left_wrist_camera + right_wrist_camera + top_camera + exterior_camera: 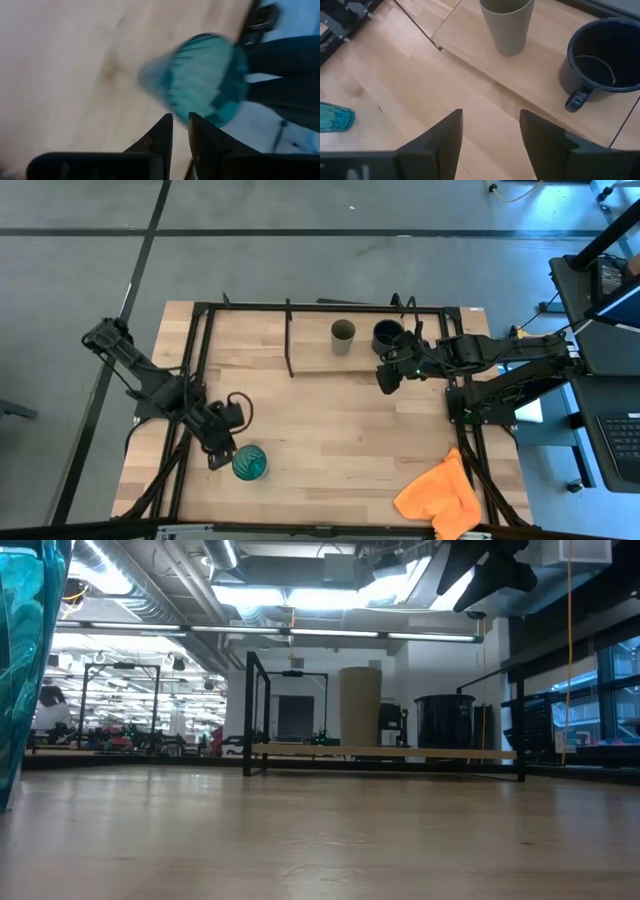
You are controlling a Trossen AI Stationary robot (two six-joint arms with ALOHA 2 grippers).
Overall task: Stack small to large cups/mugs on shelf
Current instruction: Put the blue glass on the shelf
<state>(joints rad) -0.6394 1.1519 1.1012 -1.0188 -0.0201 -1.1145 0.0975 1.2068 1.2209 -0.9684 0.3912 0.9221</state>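
Observation:
The teal-green tumbler (pixel 249 463) stands upright on its base near the table's front left; it also shows in the low view (pixel 20 670). My left gripper (pixel 216 454) is above the table on its left, fingers almost closed (pixel 180 125), with the tumbler (pixel 200 80) just ahead. The olive-tan cup (pixel 343 337) and the navy mug (pixel 388 335) stand upright on the shelf board (pixel 320 360). My right gripper (pixel 388 380) is open and empty above the table, just in front of the mug (pixel 602 55). My left gripper's fingertips (pixel 197 122) are close to the tumbler's side wall (pixel 210 107), coming from the table's left. The view is blurred, and I cannot tell whether they touch it.
An orange cloth (pixel 440 495) lies at the table's front right corner. The shelf's black rod frame (pixel 290 340) has upright ends at the far side. Bare tabletop (pixel 340 440) lies between the tumbler and the shelf.

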